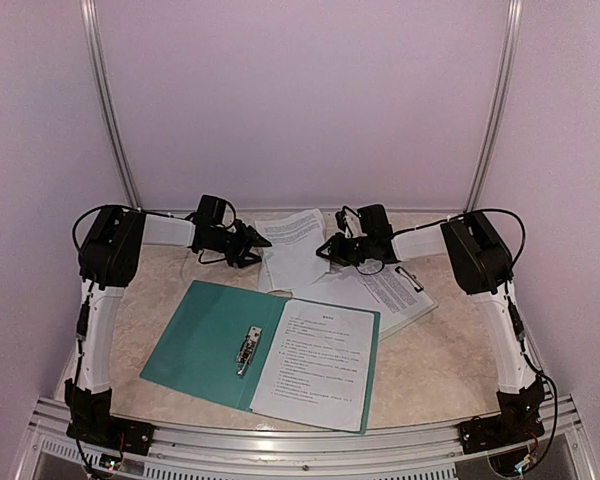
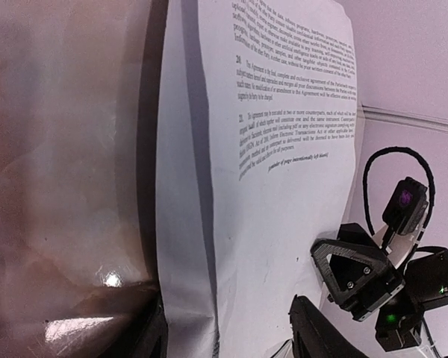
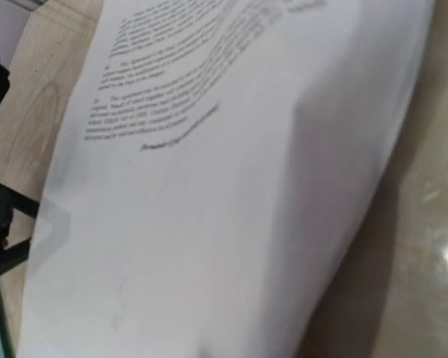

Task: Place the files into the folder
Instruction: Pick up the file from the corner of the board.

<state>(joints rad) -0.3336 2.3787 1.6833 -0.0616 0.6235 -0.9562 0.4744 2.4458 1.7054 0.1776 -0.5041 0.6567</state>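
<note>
The dark teal folder (image 1: 205, 340) lies open at the table's front, with a silver clip (image 1: 247, 347) at its spine and one printed sheet (image 1: 315, 365) on its right leaf. Behind it, a loose white sheet of the files (image 1: 292, 240) curls up between my two grippers. My left gripper (image 1: 255, 242) is at the sheet's left edge. In the left wrist view its fingers (image 2: 153, 339) stand wide apart with the creased sheet (image 2: 269, 186) across the gap. My right gripper (image 1: 332, 250) is at the sheet's right edge. The sheet (image 3: 209, 224) fills the right wrist view and hides the jaws.
A pale clipboard (image 1: 420, 305) with more printed sheets (image 1: 385, 290) and a top clip (image 1: 410, 278) lies at the right, behind the folder. White walls close the table's back and sides. Both arms reach inward along the back of the table.
</note>
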